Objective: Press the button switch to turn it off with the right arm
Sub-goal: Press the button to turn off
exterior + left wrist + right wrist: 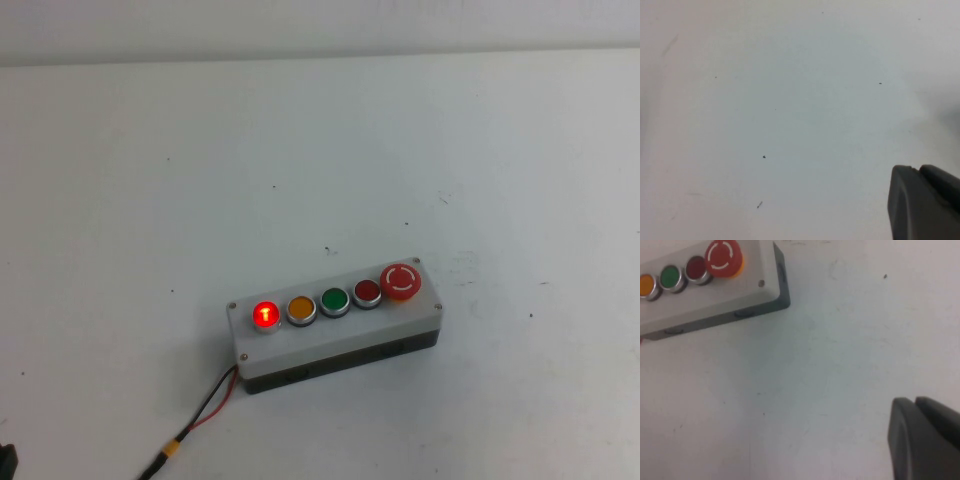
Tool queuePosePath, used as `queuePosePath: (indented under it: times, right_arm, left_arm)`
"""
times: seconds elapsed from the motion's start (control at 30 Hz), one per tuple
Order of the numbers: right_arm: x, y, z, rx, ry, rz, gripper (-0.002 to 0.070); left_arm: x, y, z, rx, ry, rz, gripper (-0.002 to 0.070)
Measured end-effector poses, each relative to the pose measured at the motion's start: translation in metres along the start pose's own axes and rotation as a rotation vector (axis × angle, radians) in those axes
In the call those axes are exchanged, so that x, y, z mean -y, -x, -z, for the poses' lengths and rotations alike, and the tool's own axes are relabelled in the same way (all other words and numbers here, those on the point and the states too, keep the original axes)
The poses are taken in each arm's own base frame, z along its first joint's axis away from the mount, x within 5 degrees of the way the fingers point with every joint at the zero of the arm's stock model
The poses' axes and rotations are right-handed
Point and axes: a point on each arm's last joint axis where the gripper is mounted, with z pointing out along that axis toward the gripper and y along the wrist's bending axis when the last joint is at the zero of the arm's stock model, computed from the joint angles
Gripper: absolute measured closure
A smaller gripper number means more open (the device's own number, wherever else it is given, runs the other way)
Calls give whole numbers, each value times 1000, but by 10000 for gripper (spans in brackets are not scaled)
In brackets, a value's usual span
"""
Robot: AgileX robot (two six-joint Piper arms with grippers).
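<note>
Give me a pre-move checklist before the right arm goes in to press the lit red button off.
1. Button switch lit, still to be turned off: ok.
2. Nothing resting on the grey box: ok.
3. Path over the table free in the high view: ok.
4. Right gripper aimed at the button: not ok; it hangs over bare table past the mushroom button end.
5. Right gripper's finger opening: shut.
6. Left gripper away from the box, over bare table: ok.

Left gripper (925, 202) shows only a dark corner above bare surface; right gripper (925, 437) likewise, but with part of the grey box in view; neither arm enters the high view.
</note>
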Motion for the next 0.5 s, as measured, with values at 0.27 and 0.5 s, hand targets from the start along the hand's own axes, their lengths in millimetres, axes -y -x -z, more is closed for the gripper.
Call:
queuePosePath:
  times: [0.27, 0.5]
  right_arm:
    - [-53, 43, -40, -172, -25, 196, 692]
    - [-134, 54, -92, -278, -31, 454, 692]
  left_arm:
    - [0, 0, 0, 0, 0, 0, 677]
    - [0, 0, 0, 0, 0, 0, 677]
